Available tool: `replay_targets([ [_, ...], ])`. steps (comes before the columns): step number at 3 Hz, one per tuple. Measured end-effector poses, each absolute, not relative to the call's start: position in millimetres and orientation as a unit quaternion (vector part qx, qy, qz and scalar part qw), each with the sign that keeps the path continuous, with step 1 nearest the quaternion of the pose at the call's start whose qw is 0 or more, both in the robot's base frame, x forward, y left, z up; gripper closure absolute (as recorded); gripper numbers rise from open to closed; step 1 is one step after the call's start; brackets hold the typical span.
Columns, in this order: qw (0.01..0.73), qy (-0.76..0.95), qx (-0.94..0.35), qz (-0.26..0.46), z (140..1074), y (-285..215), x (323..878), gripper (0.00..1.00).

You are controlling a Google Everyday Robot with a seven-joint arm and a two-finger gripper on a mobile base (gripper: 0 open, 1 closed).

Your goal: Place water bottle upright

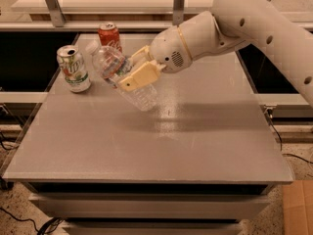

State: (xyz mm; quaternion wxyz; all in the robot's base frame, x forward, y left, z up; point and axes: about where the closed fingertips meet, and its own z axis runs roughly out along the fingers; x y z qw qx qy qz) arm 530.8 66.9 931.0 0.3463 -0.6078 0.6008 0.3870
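Observation:
The water bottle (pixel 111 64) is clear ribbed plastic with a white cap. It is tilted, cap up and to the left, base down and to the right at about the table surface. My gripper (pixel 133 68) is shut on its middle, with one tan finger (pixel 141 76) across the front. The white arm reaches in from the upper right. The bottle's cap end lies close to the red can.
A red cola can (pixel 109 34) stands at the back of the grey table (pixel 146 146). A green-and-white soda can (pixel 73 68) stands at the left. Metal shelf posts (pixel 178 4) rise behind the table. A cardboard box (pixel 298 207) is at the lower right.

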Motion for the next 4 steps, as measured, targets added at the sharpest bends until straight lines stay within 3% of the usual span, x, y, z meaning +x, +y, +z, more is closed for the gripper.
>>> replay_targets([
  [2,0.362,0.567,-0.618,0.406,937.6,83.6,525.2,1.00],
  [4,0.424,0.551,-0.572,0.435,928.8,76.5,526.1,1.00],
])
